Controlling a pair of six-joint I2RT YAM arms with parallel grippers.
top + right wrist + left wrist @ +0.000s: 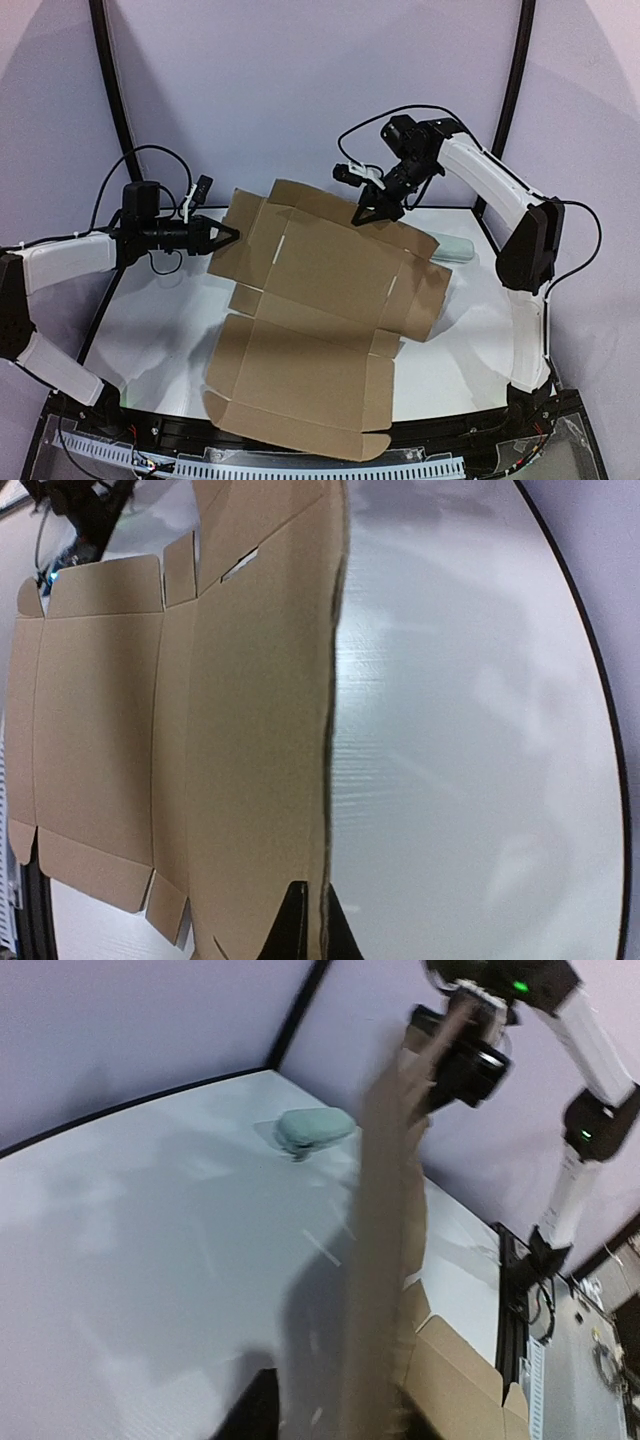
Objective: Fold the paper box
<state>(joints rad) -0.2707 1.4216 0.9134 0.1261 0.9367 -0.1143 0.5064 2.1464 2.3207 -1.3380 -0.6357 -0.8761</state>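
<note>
Box (310,330) lies on the desk (150,340) as an open sheet, with no wall or flap folded yet. Its far part is lifted. The right hand (370,213) is clamped on the far edge, and the left hand (229,235) is open around the edge of the left flap. Nearly all folding remains.

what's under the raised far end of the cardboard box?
Bare white table. A pale translucent object lies on it, partly behind the right flap of the paper box. Whatever is under the box's near half is covered.
</note>
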